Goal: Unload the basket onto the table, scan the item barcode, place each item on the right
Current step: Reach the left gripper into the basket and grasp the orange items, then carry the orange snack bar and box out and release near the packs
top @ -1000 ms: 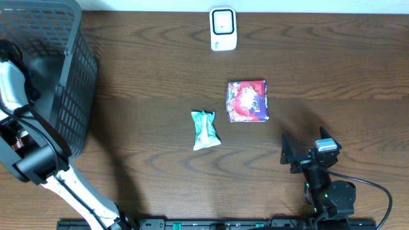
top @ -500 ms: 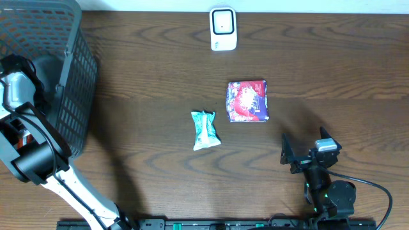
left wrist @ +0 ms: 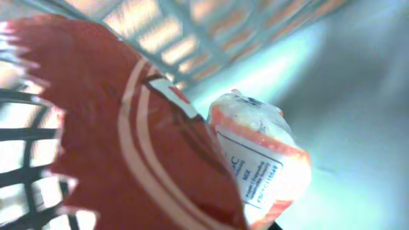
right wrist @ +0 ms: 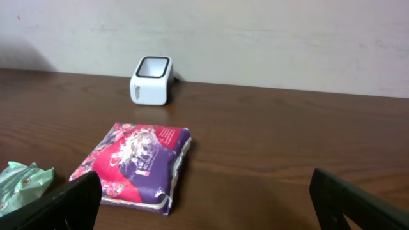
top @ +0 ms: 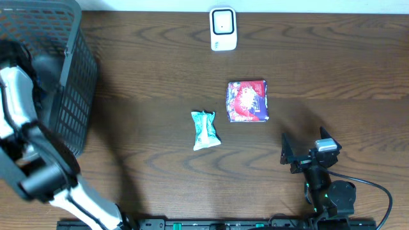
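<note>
The left arm has begun to lift out of the grey mesh basket at the table's left end. A second ago its white link lay lower; now it has risen a little, with the wrist buried inside the basket walls. Nothing else has shifted. The teal packet, the purple-and-red pack and the white scanner sit where they did.

I read this as the pick being made in the basket, with the carry to the scanner not yet begun.

The left gripper's fingers are pinching something. The right gripper rests at the near right with its fingers spread wide and nothing between them.

The likely item is a red packet that fills the left wrist view (very close to the lens). It is inside the basket, well apart from the scanner at the far middle. It is glossy, crinkled film with pale curved stripes and a jagged crimped edge, and no barcode shows on this face. Just beside it lies an orange-and-white packet with a printed label too blurred to read.
</note>
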`<action>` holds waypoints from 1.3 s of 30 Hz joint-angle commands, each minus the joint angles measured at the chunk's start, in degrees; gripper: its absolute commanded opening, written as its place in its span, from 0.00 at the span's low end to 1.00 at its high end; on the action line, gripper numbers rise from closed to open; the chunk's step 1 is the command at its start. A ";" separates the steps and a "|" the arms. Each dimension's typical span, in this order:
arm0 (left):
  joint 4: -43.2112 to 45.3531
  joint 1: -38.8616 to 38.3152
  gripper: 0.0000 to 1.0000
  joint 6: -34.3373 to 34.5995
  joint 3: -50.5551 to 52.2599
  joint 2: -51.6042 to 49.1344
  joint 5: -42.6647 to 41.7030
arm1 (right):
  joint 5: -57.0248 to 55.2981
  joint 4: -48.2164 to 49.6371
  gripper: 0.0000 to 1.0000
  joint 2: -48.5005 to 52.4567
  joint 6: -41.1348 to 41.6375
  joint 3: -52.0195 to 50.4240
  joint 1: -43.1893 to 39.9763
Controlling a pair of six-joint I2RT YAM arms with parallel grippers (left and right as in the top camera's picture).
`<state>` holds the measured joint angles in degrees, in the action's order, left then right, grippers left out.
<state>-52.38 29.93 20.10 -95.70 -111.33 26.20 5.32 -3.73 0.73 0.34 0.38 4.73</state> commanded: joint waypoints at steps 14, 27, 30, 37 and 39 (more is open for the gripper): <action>12.24 -13.86 0.07 8.28 -1.14 40.76 -36.79 | -0.28 -0.26 0.99 -0.24 -0.20 -0.07 -0.35; 1.01 -45.20 0.07 8.26 1.62 44.15 -39.95 | -0.28 -0.26 0.99 -0.24 -0.20 -0.07 -0.35; 0.76 -50.99 0.07 8.02 3.78 39.36 -39.89 | -0.28 -0.26 0.99 -0.24 -0.20 -0.07 -0.35; 1.09 -58.60 0.07 8.11 5.38 20.13 -39.93 | -0.28 -0.26 0.99 -0.24 -0.20 -0.07 -0.35; 1.79 -59.56 0.08 8.11 5.38 15.15 -39.93 | -0.28 -0.26 0.99 -0.24 -0.20 -0.07 -0.35</action>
<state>-51.09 -28.21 28.34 -90.52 -89.89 -13.45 5.32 -3.73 0.73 0.34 0.40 4.73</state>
